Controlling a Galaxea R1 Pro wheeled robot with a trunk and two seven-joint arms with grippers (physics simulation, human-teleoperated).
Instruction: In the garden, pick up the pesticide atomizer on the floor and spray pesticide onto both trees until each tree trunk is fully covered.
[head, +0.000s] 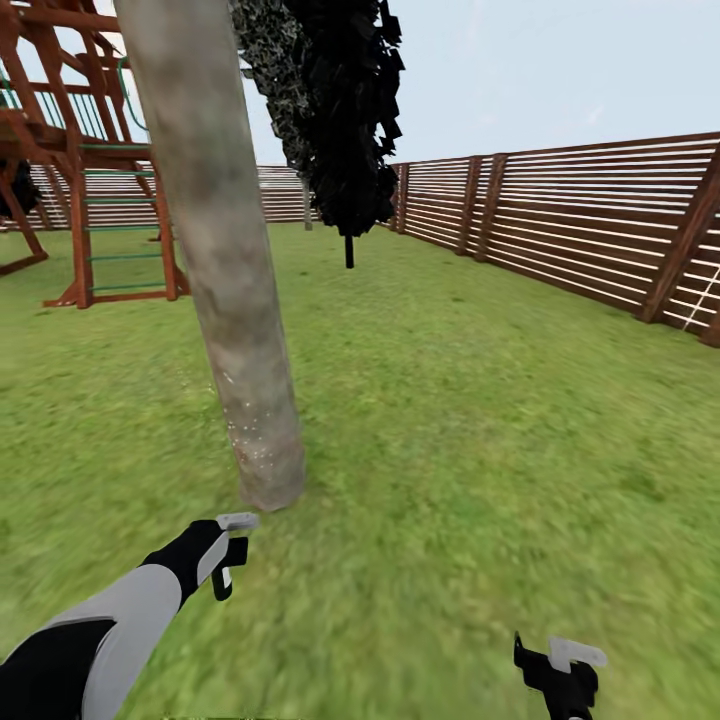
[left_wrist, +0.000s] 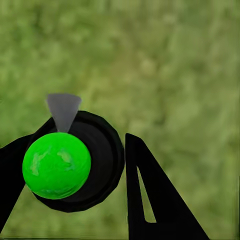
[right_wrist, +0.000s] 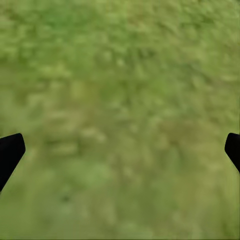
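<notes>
With the left gripper (head: 228, 560) clamped on the pesticide atomizer (left_wrist: 70, 160) just beside the speckled tree trunk (head: 215, 250), spraying looks underway, the right gripper (head: 560, 665) gaping empty; next, aim higher.

head: looked forward-down across lawn (head: 480, 420), close to tree trunk (head: 225, 250) | wrists: faced straight down, near | shared: grass

- Left arm reaches forward and low, its left gripper (head: 228, 555) clamped around a small bottle.
- Right gripper (head: 562, 672) hangs low, fingers spread wide apart.
</notes>
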